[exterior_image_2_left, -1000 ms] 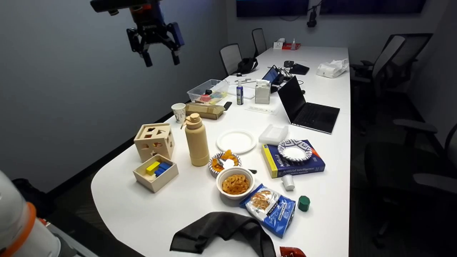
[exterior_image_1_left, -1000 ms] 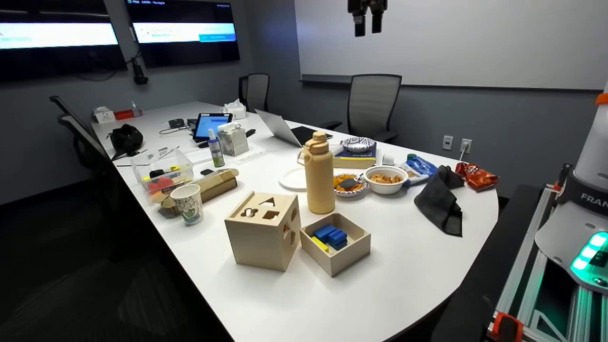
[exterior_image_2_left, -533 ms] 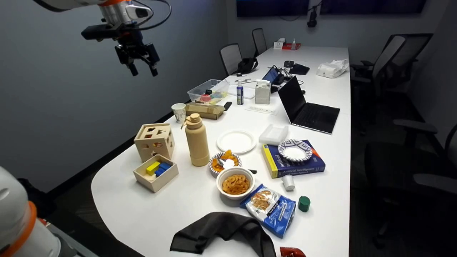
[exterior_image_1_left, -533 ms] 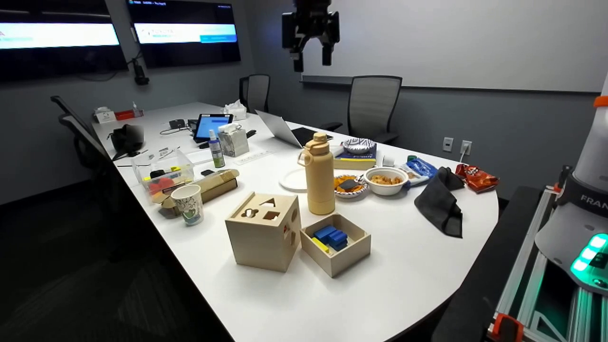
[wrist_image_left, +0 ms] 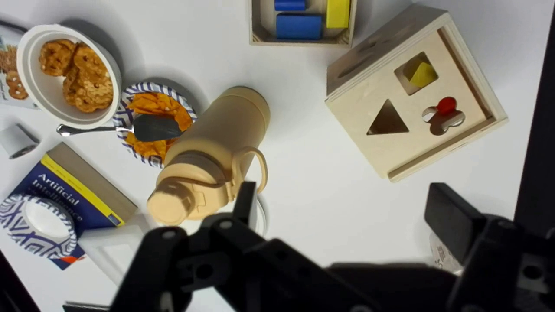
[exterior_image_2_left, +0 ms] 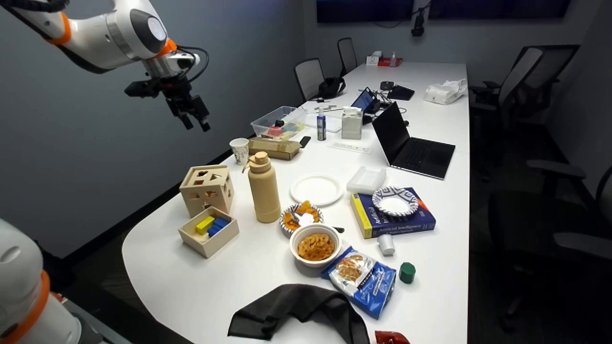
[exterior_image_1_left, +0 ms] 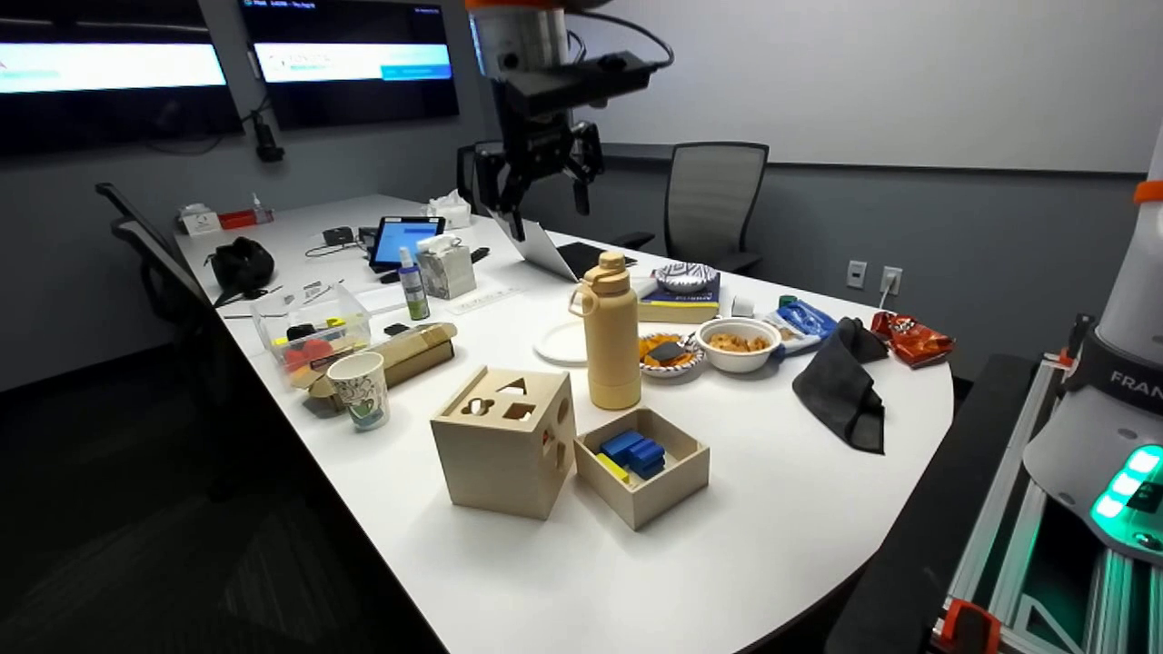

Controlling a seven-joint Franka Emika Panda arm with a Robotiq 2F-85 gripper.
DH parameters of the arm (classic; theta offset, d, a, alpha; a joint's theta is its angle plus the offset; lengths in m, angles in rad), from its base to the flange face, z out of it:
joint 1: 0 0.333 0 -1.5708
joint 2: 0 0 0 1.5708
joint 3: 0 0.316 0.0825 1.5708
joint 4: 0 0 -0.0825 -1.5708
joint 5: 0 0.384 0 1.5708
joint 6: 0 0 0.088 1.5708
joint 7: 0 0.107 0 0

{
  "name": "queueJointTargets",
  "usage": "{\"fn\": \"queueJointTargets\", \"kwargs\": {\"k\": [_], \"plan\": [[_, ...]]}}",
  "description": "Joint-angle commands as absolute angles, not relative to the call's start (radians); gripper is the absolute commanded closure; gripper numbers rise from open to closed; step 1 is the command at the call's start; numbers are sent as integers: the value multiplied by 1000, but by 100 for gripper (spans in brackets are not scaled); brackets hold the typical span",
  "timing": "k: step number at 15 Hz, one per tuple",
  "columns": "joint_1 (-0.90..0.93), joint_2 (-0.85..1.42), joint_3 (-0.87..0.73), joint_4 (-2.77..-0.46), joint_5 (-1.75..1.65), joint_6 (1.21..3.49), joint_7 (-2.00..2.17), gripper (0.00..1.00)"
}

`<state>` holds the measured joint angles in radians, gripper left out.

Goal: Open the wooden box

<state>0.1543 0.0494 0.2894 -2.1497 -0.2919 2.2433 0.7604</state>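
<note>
The wooden box (exterior_image_1_left: 500, 454) is a pale plywood cube standing upright on the table. It also shows in an exterior view (exterior_image_2_left: 197, 206) and in the wrist view (wrist_image_left: 407, 104). Its flat lid, with triangle, square and clover holes, covers the top between raised side rims. A yellow and a red piece show through the holes. My gripper (exterior_image_1_left: 550, 213) is open and empty, well above the table. It also shows in an exterior view (exterior_image_2_left: 197, 124). In the wrist view its fingers (wrist_image_left: 342, 203) are wide apart over bare table, with the box beyond the right finger.
A tall tan bottle (exterior_image_1_left: 613, 341) stands close to the box. A low wooden tray (exterior_image_1_left: 672, 486) with blue and yellow blocks stands beside the box. A paper cup (exterior_image_1_left: 361, 391), cardboard carton (exterior_image_1_left: 418, 357) and snack bowl (exterior_image_1_left: 739, 357) stand farther off. The table edge runs near the box.
My arm has come down from high up, moving left in an exterior view, so the gripper is lower over the table. The gripper has stayed open. The box and tray have not moved.
</note>
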Motion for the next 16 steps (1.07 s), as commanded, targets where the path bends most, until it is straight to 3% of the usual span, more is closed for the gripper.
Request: {"fn": "queueJointTargets", "kwargs": {"k": [1,16], "plan": [[203,156,249,-2086,-319,2261,829,0],[347,568,124,-1780,-286,2236,653,0]]}}
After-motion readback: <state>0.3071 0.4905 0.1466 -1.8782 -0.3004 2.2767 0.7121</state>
